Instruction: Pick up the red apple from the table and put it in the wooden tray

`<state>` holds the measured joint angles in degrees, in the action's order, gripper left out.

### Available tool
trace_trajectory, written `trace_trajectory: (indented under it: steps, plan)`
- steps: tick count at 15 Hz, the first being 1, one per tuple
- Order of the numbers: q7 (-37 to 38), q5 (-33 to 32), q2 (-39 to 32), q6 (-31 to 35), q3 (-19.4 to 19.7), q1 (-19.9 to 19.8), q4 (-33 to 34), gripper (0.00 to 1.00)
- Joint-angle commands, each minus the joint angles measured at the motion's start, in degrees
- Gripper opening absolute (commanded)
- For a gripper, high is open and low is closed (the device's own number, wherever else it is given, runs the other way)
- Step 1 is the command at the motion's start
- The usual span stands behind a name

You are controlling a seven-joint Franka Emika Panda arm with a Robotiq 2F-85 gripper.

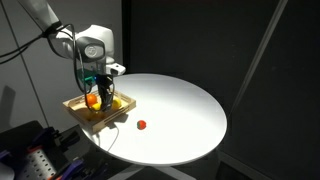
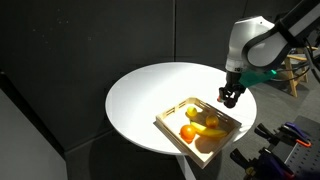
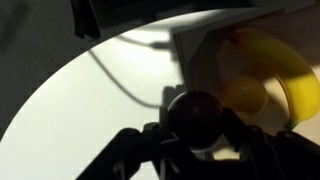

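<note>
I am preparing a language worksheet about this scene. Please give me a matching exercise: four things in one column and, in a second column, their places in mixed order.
Things:
1. red apple
2. small red ball
3. yellow fruit
4. wooden tray

Places:
a. lying inside the tray
b. at the edge of the table
c. alone on the bare white top
d. held in the gripper

Pairs: 1-d, 2-c, 3-a, 4-b
</note>
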<state>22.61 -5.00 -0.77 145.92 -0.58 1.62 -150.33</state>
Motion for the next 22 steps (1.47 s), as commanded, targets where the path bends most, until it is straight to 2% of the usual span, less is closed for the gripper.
trace_trajectory:
  steps: [1,5,6,14,15,22]
  plan:
    - [0.23,1.5,0.95,-0.48,-0.92,0.64,1.04,0.3]
    - [0.04,1.59,1.32,-0.41,-1.52,0.95,1.19,0.3]
    - [-0.07,0.33,0.1,-0.06,-1.24,0.63,1.06,0.55]
    - [-0.07,0.34,0.34,-0.05,-1.39,0.64,1.07,0.55]
    - [-0.07,0.34,0.34,-0.05,-1.39,0.64,1.07,0.3]
    - [-0.58,0.97,-1.49,-0.61,-2.07,1.28,3.63,0.3]
